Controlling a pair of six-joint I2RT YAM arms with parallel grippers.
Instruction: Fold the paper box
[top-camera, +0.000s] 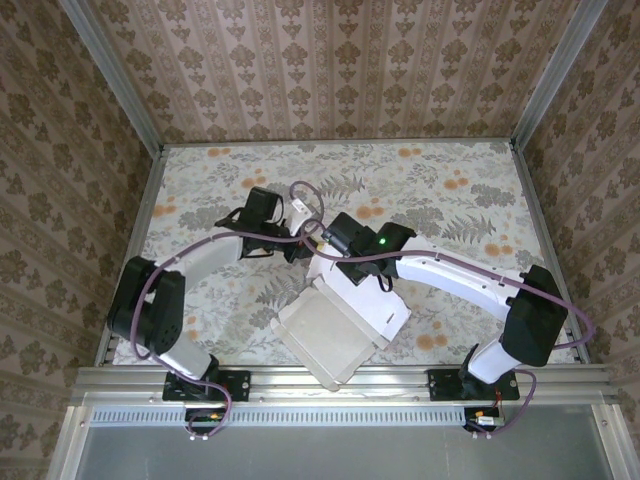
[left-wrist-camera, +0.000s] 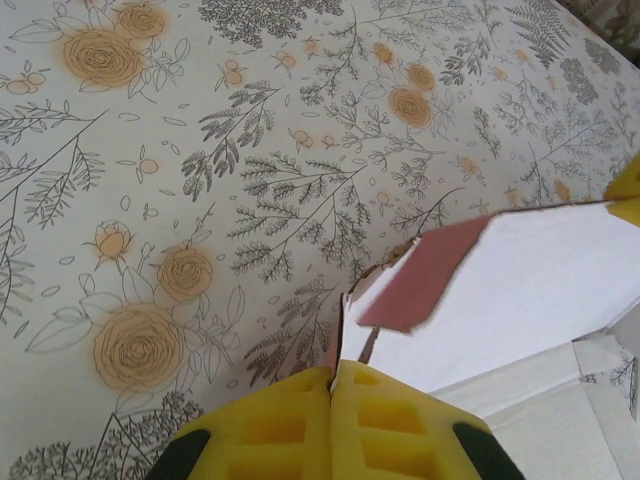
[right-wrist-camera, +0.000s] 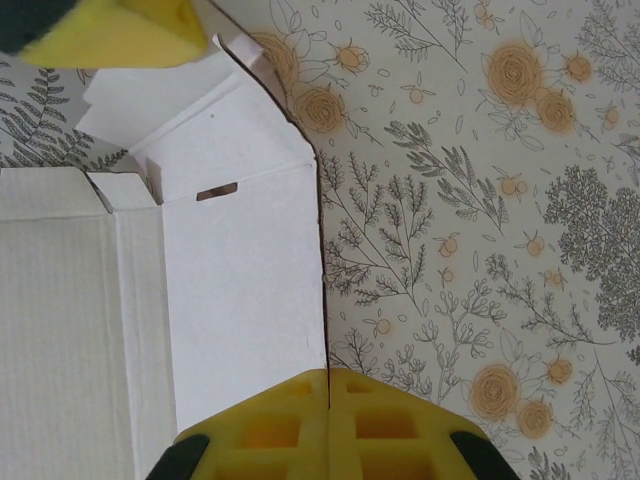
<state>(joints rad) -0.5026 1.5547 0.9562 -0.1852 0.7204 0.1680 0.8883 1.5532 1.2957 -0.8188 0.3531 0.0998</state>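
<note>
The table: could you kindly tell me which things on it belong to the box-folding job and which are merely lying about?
Part of the job: the paper box; the left hand and the right hand, each shut on an edge of it.
Just surroundings: the floral table cover; the metal frame rail.

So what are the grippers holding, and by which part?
Both pinch the paper box. The left gripper is shut on its thin edge beside a pink corner flap; the right gripper on the edge of a white side panel.
</note>
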